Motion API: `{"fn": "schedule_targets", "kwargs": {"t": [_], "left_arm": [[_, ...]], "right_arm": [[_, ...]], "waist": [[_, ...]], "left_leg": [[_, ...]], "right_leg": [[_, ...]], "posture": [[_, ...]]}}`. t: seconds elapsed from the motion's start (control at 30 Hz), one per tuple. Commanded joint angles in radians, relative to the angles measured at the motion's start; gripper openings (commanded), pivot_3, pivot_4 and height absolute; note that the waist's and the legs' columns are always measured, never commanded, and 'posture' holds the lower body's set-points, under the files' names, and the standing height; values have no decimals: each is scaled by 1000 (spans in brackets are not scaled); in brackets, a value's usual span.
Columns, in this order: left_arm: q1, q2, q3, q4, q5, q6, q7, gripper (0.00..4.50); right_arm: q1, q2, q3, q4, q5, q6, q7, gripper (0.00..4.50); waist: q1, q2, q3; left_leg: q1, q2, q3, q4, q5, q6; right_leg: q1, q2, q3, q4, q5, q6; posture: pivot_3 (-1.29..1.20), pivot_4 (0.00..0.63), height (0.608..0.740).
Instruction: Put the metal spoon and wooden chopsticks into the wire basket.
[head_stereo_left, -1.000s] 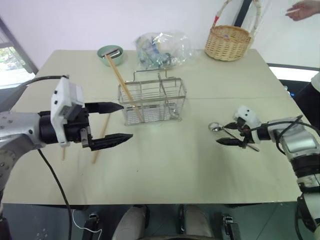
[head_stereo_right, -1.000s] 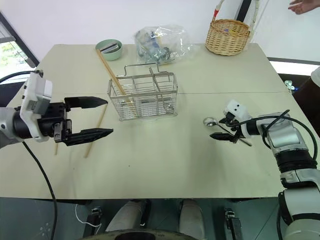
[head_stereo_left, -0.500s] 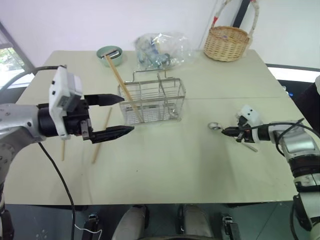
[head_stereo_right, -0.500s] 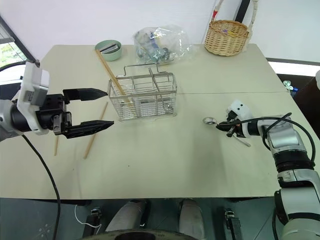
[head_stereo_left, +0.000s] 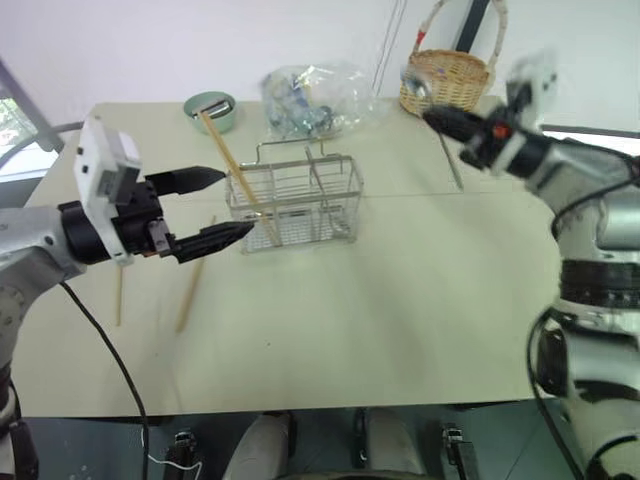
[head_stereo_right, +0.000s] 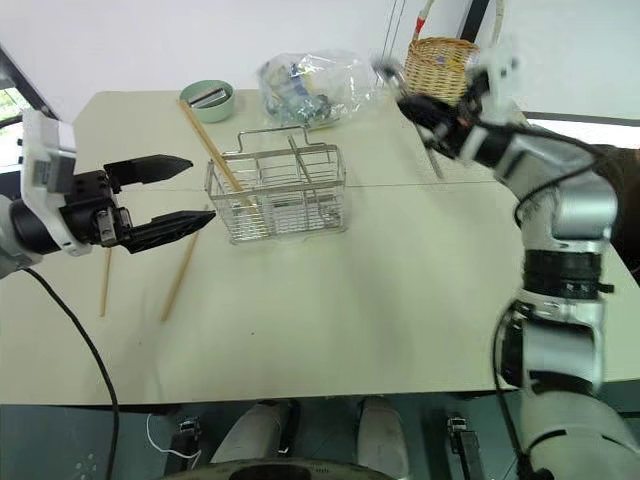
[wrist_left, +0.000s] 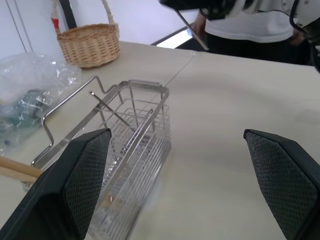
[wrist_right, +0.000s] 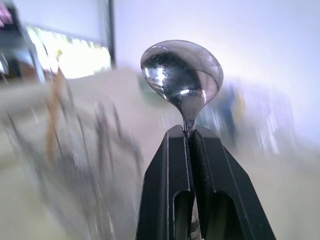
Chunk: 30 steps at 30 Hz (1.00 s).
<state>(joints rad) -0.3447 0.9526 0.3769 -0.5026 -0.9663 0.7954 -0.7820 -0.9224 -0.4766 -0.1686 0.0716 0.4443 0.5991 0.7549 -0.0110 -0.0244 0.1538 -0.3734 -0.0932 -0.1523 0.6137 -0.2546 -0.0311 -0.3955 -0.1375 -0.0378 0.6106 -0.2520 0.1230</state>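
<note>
While your right gripper (wrist_right: 190, 137) clamps the metal spoon (wrist_right: 182, 80) raised above the worktop (head_stereo_left: 380, 300), your left gripper (head_stereo_left: 222, 205) gapes empty beside the wire basket (head_stereo_left: 295, 200). One of the wooden chopsticks (head_stereo_left: 232, 170) leans in it; two lie on the worktop.

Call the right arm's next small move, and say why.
Probably carry the metal spoon leftward over the wire basket. The right gripper is shut on the spoon's neck, raised above the table and to the basket's right, so the spoon isn't above a compartment yet.
</note>
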Motion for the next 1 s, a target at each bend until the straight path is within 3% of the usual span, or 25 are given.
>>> {"fn": "schedule_targets", "kwargs": {"t": [0.03,0.3,0.57,0.87,1.0], "left_arm": [[-14,0,24,1,19,-32,12,4500],[10,8,57,-14,12,-30,27,4500],[34,10,95,-33,1,-21,54,4500],[27,19,110,-36,-10,-18,80,4500],[20,26,111,-24,-8,-24,82,4500]], "right_arm": [[-43,104,29,3,12,-29,-77,27],[-132,287,46,176,-13,-174,-179,27],[-170,366,57,319,-34,-293,-204,27],[-99,430,105,432,-122,-463,-211,27],[-75,420,102,433,-135,-470,-223,1477]], "waist": [[2,0,0],[-6,1,1],[-10,1,1],[-9,3,2],[-10,3,2]], "left_leg": [[0,0,-1,0,0,0],[0,1,2,0,2,-3],[0,3,6,-1,2,-3],[0,3,8,-1,2,-3],[0,3,8,0,2,-3]], "right_leg": [[0,1,0,1,0,0],[-4,4,5,3,3,-4],[-9,5,7,4,4,-5],[-11,5,9,4,4,-5],[-11,5,9,4,5,-5]], "posture": [[0,150,693],[0,150,693],[0,150,693],[0,150,693],[0,150,693]]}}
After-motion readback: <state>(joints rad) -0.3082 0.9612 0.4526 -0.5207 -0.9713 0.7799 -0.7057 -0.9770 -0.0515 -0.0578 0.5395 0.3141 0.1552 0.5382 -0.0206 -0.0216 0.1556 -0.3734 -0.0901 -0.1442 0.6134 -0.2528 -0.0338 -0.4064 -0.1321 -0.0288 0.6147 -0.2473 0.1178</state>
